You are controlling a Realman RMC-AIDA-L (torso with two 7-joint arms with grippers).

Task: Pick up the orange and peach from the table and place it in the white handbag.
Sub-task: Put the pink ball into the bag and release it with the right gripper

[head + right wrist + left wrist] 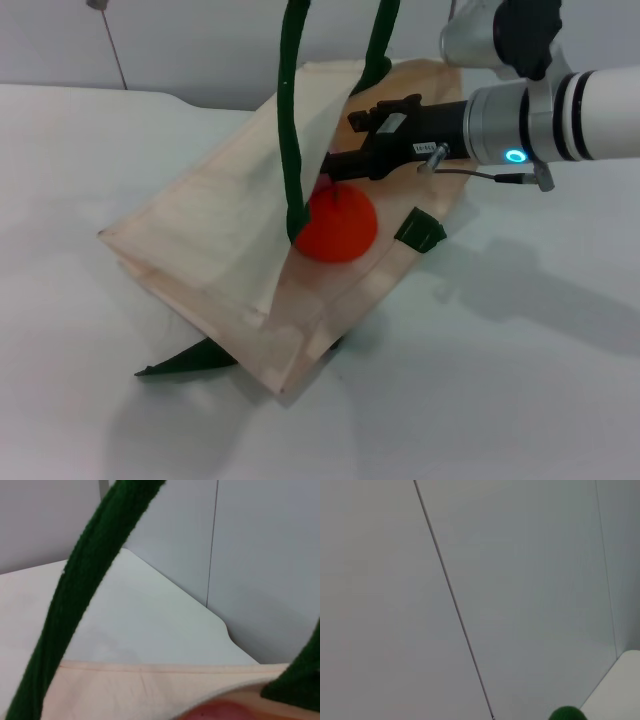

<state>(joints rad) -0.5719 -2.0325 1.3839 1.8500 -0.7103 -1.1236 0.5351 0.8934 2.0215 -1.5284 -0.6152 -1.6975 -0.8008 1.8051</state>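
White right arm — black bands, cyan ring light, black claw.

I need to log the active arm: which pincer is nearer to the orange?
Right. The right pincer reaches into the white handbag, just above the orange. The left pincer appears in no view; the bag's handles are pulled up out of frame.

My worktop is a plain white surface that fills most of the head view, its far edge running across the upper left of the frame with a rounded corner. The white handbag lies directly on it in the middle of the frame, its open mouth turned toward the upper right. One dark green strap tab rests flat on the worktop at the lower left, just beside the handbag's bottom corner.
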